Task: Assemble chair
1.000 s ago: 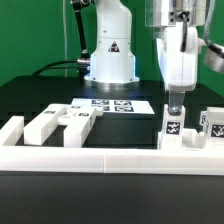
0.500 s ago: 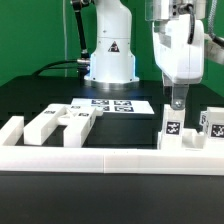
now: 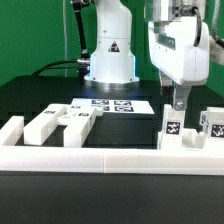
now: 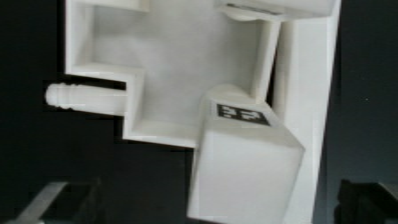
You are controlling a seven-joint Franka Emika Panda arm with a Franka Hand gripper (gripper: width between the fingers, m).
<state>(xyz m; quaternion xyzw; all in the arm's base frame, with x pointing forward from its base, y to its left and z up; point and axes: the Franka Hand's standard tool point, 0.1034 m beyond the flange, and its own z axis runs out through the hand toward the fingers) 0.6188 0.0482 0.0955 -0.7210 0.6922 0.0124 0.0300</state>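
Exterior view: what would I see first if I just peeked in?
The big white robot arm at the back middle catches the eye first. Its gripper hangs over a tagged white chair piece on the exterior view's right. More chair pieces lie on the black table on the exterior view's left.

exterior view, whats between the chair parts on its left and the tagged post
Black table and a white sheet with black tags between the parts and post, in the exterior view.
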